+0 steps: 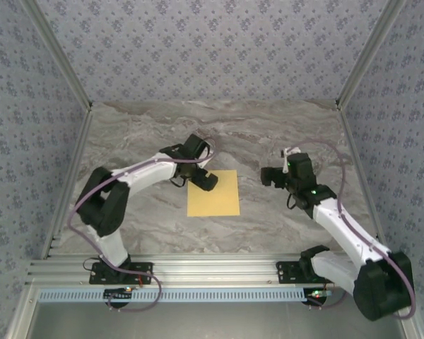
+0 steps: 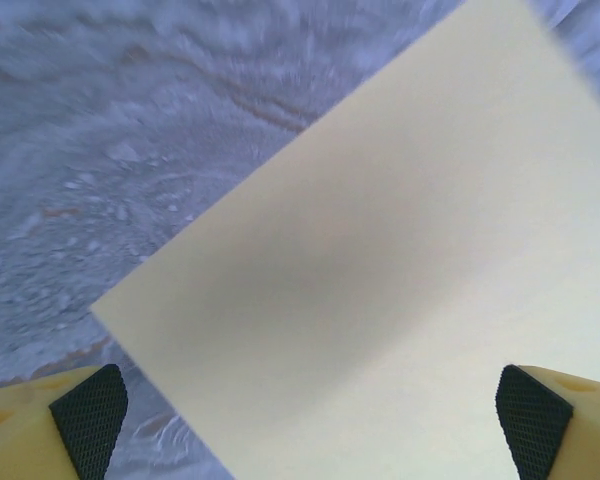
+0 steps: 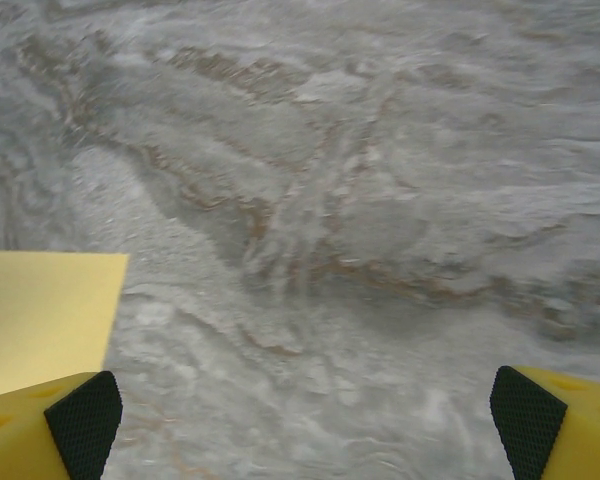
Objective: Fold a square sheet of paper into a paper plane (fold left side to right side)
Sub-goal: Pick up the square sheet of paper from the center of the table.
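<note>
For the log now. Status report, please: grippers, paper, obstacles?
Left gripper open, over far-left corner of the square sheet of paper. Right gripper open, right of it, above table. Sheet flat, unfolded. No obstacle seen.

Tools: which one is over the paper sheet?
The left tool, over the yellow sheet at its far left corner; the right tool hangs over bare marble table.

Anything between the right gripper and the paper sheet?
Just bare marble tabletop between right gripper and square sheet of paper, per top external view.
</note>
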Controlling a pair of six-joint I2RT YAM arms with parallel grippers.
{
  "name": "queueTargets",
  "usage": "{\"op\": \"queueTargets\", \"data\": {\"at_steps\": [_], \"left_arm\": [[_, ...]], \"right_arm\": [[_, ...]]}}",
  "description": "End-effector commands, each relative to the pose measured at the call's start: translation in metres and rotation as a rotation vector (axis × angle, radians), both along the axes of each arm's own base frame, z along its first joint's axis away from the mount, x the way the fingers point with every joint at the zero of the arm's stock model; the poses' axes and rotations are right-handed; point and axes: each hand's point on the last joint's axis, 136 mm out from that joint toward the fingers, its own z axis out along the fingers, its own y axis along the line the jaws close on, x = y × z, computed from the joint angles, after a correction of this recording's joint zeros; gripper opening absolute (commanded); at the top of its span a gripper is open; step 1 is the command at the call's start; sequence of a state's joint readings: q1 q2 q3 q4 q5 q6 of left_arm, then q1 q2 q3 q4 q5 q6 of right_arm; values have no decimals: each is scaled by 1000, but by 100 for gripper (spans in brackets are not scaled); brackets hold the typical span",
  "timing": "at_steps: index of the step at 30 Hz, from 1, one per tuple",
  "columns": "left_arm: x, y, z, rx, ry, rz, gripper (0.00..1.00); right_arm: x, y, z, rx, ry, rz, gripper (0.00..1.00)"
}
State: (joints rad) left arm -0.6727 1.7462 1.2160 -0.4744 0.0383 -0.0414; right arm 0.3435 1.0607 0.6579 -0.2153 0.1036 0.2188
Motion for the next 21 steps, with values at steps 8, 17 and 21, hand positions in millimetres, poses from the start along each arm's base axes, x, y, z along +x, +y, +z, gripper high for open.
{"op": "queueTargets", "data": {"at_steps": [8, 17, 21], "left_arm": [[-71, 1, 17, -448, 293, 290, 98], [-98, -3, -8, -504, 473, 348, 98], [-102, -5, -15, -492, 498, 349, 97]], "right_arm": [[37, 100, -39, 35, 227, 121, 100], [54, 137, -83, -27, 370, 138, 100], [53, 148, -93, -45, 398, 150, 100]]}}
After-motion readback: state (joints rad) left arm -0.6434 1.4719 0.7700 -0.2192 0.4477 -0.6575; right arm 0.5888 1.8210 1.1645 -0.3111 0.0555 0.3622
